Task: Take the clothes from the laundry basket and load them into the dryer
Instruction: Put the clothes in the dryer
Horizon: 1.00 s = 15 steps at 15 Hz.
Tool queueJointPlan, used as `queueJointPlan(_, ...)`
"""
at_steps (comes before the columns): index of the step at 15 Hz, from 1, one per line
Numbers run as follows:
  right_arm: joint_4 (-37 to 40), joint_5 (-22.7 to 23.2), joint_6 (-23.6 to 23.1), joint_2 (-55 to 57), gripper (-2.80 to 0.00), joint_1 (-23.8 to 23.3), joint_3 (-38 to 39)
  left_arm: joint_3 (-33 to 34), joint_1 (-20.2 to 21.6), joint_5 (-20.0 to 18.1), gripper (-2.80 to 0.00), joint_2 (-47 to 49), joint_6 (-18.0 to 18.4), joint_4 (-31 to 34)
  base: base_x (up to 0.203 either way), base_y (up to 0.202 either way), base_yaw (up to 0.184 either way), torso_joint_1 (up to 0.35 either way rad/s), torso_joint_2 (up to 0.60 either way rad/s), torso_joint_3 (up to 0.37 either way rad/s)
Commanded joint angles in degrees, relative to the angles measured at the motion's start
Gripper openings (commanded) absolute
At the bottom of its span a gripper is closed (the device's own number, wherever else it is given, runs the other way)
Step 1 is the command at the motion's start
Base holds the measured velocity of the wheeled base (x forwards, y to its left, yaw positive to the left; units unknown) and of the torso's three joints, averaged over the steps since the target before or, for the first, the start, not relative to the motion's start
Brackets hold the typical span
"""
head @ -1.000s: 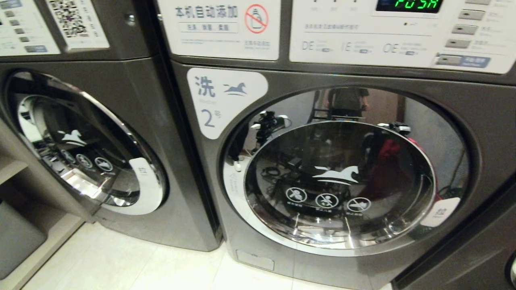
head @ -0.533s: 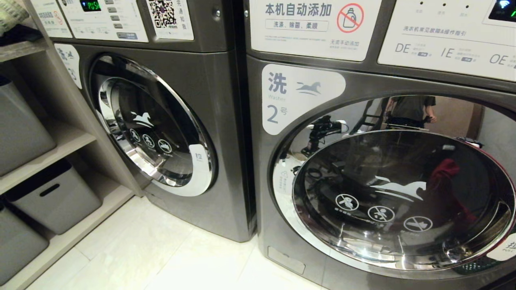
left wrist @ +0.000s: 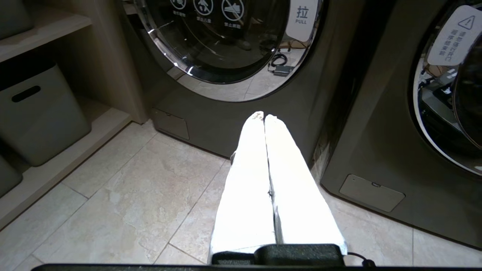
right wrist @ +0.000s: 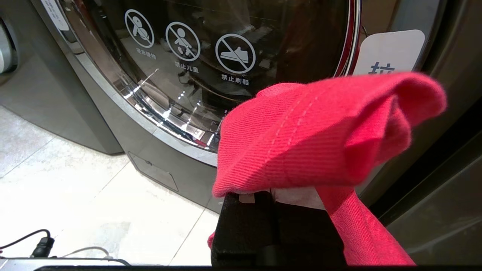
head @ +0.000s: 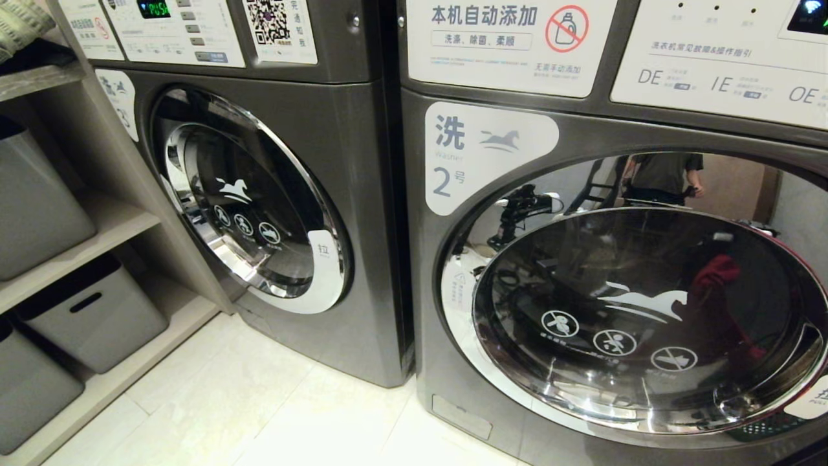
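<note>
Two grey front-loading machines stand side by side, and I cannot tell which is the dryer. The one marked 2 has its round glass door [head: 640,317] shut, and so does the left machine's door [head: 252,200]. My right gripper [right wrist: 271,194] is shut on a red garment [right wrist: 320,139], which drapes over its tips just before that door [right wrist: 211,45]. The garment's reflection [head: 711,285] shows in the glass. My left gripper [left wrist: 264,116] is shut and holds nothing; it hangs low over the floor, facing the left machine [left wrist: 226,37]. The laundry basket is out of view.
A wooden shelf unit [head: 77,252] with grey storage bins [head: 97,317] stands left of the machines. Pale floor tiles [head: 259,414] lie in front. A standing person is reflected in the door glass [head: 660,175]. Cables [right wrist: 41,244] lie on the floor by my right arm.
The whole head view has swung left, so the camera moved: machine 2 shifted right and the left machine and shelves came into view. In the last half second it barely shifts.
</note>
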Motion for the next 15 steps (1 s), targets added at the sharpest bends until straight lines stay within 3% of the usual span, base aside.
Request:
queueJointPlan(1,-0.05,-0.02,-0.06,0.07,-2.8,0.01,0.01,1.85,0.04,0.01,-2.8,-0.11,0.01,-0.05,0.0,0.0,0.0,0.0,0.0,0.0)
queueJointPlan(7,-0.14,-0.02,-0.06,0.07,-2.8,0.01,0.1,1.93,0.04,0.01,-2.8,-0.11,0.1,-0.13,0.0,0.0,0.0,0.0,0.0,0.0)
queueJointPlan(11,-0.14,-0.02,-0.06,0.07,-2.8,0.01,0.1,1.85,0.04,0.01,-2.8,-0.11,0.1,-0.13,0.0,0.0,0.0,0.026,-0.21,-0.292)
queueJointPlan(15,-0.23,-0.02,-0.06,0.07,-2.8,0.01,0.1,1.85,0.04,0.01,-2.8,-0.11,0.1,-0.13,0.0,0.0,0.0,0.063,-0.53,-0.35)
